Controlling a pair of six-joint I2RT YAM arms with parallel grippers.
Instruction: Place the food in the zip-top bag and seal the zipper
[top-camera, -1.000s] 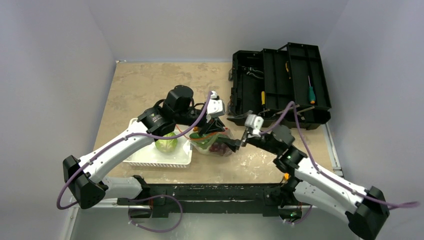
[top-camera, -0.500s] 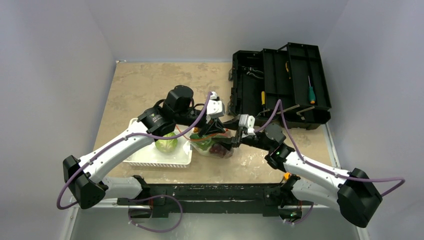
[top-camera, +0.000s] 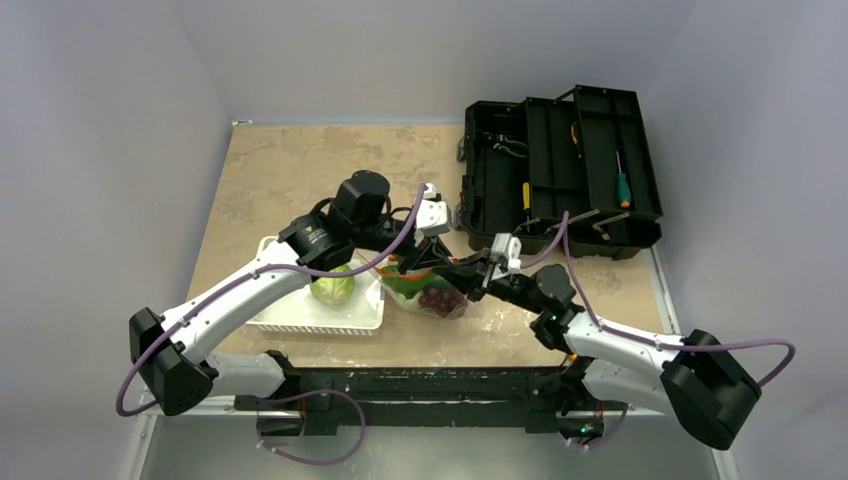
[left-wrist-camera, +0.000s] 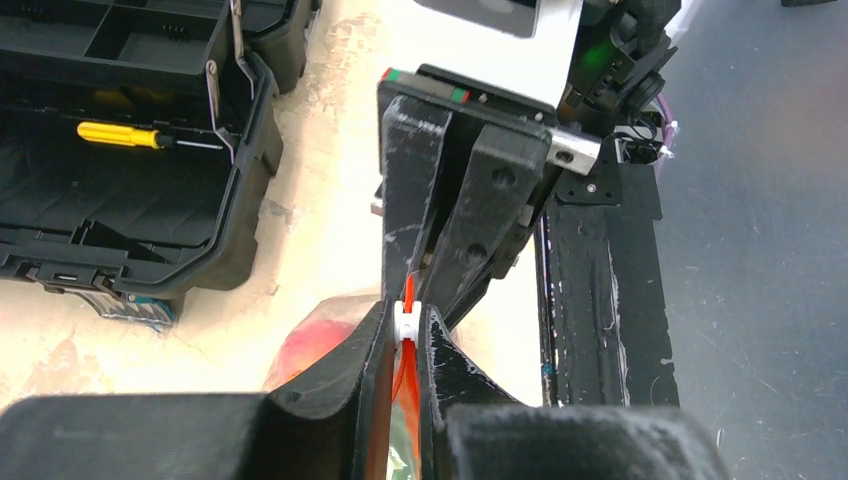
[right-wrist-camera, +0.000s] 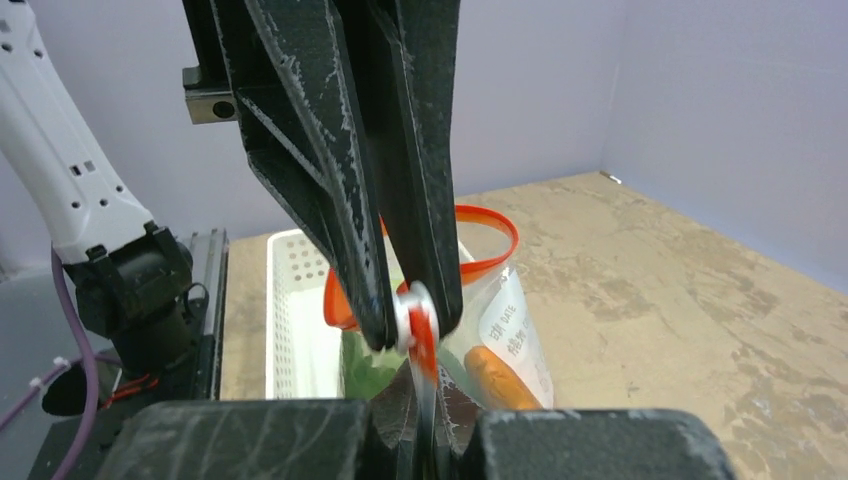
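Tabletop (top-camera: 290, 170) of mottled beige, boxed by pale lavender walls (top-camera: 100, 150). Mid-table the zip-top bag (right-wrist-camera: 505, 320) stands holding food (top-camera: 438, 298); left gripper (left-wrist-camera: 408, 340) and right gripper (right-wrist-camera: 425, 390) each pinch its zipper (right-wrist-camera: 497, 221), apparently meeting at the slider (left-wrist-camera: 406, 320).

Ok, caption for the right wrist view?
Left gripper and right gripper pinch the orange-red zipper at its white slider; zip-top bag mouth gapes, white basket behind.
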